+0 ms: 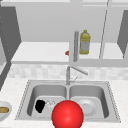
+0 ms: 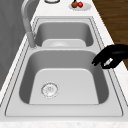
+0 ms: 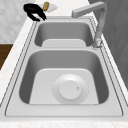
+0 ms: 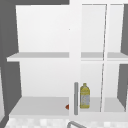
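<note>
The left hand is seen over the front rim of the sink's left basin, fingers curled downward, nothing gripped. The drain lies at its three o'clock, just beside. A bowl sits at nine o'clock on the counter.

Left of the tap, a robot hand hangs over the sink's left basin; a plate lies in the right basin; a bottle stands on the shelf behind.
</note>
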`<state>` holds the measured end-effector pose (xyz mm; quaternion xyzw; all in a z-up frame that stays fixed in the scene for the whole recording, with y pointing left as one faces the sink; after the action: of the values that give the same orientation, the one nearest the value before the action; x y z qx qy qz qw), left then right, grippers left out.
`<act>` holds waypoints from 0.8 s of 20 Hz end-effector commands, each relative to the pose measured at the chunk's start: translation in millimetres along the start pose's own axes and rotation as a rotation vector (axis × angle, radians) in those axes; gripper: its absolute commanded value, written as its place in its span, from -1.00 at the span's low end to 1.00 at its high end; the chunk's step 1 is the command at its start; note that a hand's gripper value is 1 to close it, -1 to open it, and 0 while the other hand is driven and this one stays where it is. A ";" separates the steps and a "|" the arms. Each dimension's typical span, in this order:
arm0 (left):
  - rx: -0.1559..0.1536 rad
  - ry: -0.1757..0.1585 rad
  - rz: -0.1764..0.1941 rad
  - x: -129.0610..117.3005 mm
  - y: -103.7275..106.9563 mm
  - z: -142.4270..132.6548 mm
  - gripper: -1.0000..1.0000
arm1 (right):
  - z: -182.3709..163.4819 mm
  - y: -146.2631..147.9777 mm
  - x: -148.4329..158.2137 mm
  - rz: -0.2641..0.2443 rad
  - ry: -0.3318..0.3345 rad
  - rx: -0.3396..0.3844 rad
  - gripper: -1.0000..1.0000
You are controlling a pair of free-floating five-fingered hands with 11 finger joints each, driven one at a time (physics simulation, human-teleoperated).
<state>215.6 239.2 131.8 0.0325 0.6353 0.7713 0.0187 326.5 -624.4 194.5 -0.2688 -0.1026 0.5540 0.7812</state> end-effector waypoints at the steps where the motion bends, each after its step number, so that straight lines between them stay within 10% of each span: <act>1: 0.000 0.000 0.000 0.0 0.0 0.0 0.00 | -8.2 5.3 -0.7 -0.062 -0.027 -0.025 -1.00; 16: 0.000 0.000 0.000 0.0 0.0 0.0 0.00 | 26.0 -1.6 -3.9 -0.115 -0.003 -0.055 -1.00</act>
<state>215.6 239.2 131.8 0.0325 0.6353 0.7713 0.0187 314.2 -626.7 217.7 -0.2822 -0.1241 0.5362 0.7858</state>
